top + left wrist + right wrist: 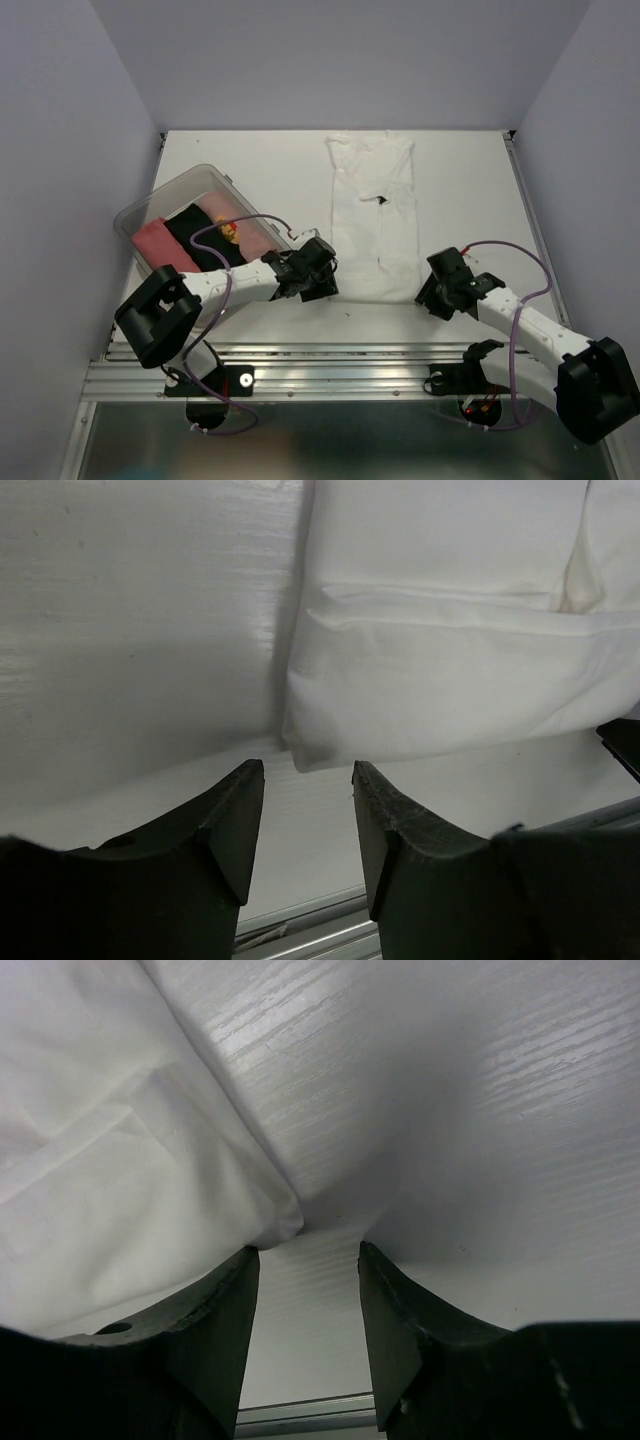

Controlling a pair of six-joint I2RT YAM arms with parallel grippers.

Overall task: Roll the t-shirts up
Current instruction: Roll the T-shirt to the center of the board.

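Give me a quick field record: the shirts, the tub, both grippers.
on table: plain white cloth t-shirt, folded into a long strip, flat, not yet rolled
at left: clear plastic tub holding salmon-pink shirt, black shirt, pale printed shirt
left gripper: open, at strip's near left corner, holding nothing
right gripper: open, at strip's near right corner, holding nothing

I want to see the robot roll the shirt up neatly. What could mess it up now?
The left gripper and right gripper stand open at the near corners of the white t-shirt, holding nothing. If one closes beside the cloth, it could pinch only air or one layer, and the roll would likely start crooked. A push might also bunch the folded hem.
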